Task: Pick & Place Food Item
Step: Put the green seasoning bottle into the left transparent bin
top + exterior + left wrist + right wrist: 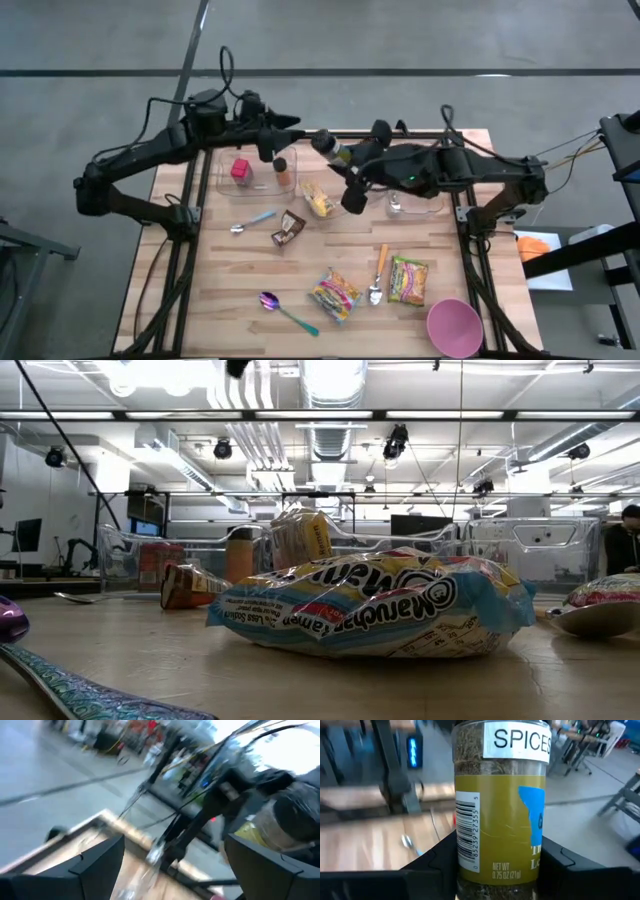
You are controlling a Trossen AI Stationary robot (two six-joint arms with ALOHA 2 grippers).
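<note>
Right gripper [495, 865] carries a spice jar [501, 800] above the table's far edge.
Its fingers pinch the jar's sides so it clears the trays; left gripper [292, 122] waits nearby, fingers spread.

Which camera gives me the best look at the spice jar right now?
The right wrist view: the spice jar fills the picture, label readable, clamped in the right gripper. The high view shows it small, near the table's back edge. The left wrist view catches it blurred. In the low view I cannot find it.

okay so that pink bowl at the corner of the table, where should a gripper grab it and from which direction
Grip the pink bowl by its rim, coming straight down from above. It sits upright with its mouth open upward near the table's front right corner, so one finger can go inside the wall and one outside. The nearer right gripper is holding the spice jar.
</note>
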